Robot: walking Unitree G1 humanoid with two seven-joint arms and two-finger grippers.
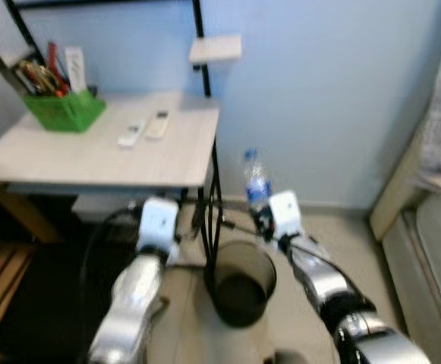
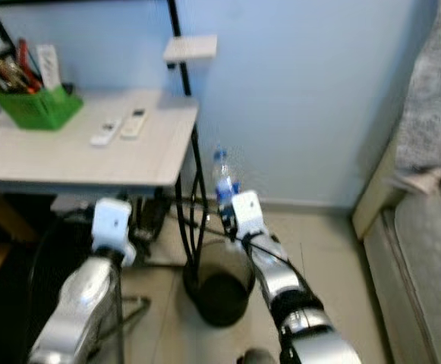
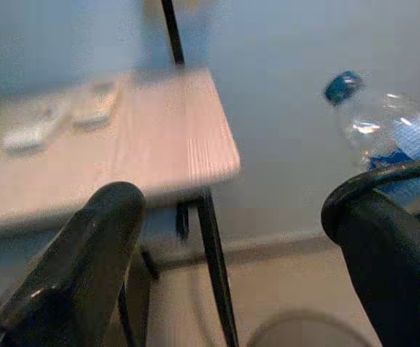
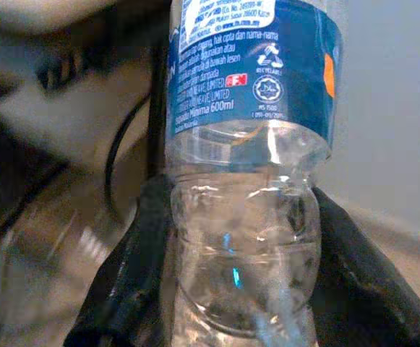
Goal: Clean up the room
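The right end effector [image 4: 231,289], its arm reaching forward, is clamping a clear water bottle [image 1: 256,182] upright above the black bin [image 1: 240,282], while the left end effector [image 3: 231,238] is hovering with fingers apart near the bench [image 1: 91,148].

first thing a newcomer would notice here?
Likely the clear plastic bottle with its blue cap and label, held upright in the right gripper just above and behind the dark round bin on the floor by the table leg. Next, the green caddy of tools and two white remotes on the light table; the left gripper hangs open in front of the table's edge.
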